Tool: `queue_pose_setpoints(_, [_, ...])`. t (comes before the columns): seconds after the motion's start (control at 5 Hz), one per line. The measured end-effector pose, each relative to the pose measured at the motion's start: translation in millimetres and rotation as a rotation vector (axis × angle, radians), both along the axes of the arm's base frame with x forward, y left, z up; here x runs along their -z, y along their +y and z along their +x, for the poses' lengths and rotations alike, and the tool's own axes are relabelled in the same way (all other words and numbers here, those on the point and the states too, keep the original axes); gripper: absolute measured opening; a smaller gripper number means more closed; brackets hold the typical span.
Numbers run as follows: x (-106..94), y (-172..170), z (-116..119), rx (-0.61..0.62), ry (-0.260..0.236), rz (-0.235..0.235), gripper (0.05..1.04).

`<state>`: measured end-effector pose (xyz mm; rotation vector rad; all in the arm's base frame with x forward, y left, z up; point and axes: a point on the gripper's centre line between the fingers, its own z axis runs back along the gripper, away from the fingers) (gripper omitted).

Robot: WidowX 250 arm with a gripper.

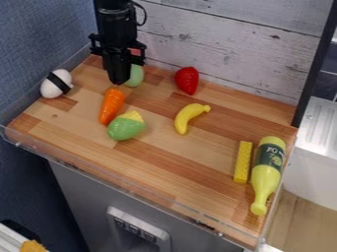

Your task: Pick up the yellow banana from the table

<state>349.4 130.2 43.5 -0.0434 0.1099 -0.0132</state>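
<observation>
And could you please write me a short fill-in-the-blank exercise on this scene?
The gripper hangs close to the thick end of the orange toy, which is a ____.
The red toy near the wooden wall is a ____.
The white toy at the left has a ____ band.
The yellow bar lies beside the ____.

Missing words: carrot; strawberry; black; bottle.

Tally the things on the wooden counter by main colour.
Yellow: 3 (banana, ridged block, dark-labelled bottle)
Green: 2 (yellow-topped vegetable, pale piece partly behind the hand)
Orange: 1 (carrot)
Red: 1 (strawberry)
White: 1 (black-banded piece)
Total: 8, not counting a reddish patch by the hand, possibly a separate thing.
</observation>
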Motion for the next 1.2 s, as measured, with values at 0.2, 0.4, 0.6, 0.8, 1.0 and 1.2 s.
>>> queue_pose_setpoints(0.2, [3.3, -19, 2, 0.095, 0.011, -0.010, 0.242])
queue_pose_setpoints(0.4, [-5.0, -64, -2, 0.309, 0.002, -0.019, 0.508])
queue_pose_setpoints(0.6, [-15.0, -94, -15, 0.506, -0.008, -0.023, 0.809])
queue_pose_setpoints(0.8, [-23.3, -118, -27, 0.734, -0.030, -0.030, 0.997])
queue_pose_setpoints(1.0, [-24.6, -134, -32, 0.888, -0.028, -0.037, 0.999])
queue_pose_setpoints(1.2, [-24.7, -147, -34, 0.904, -0.020, -0.035, 0.999])
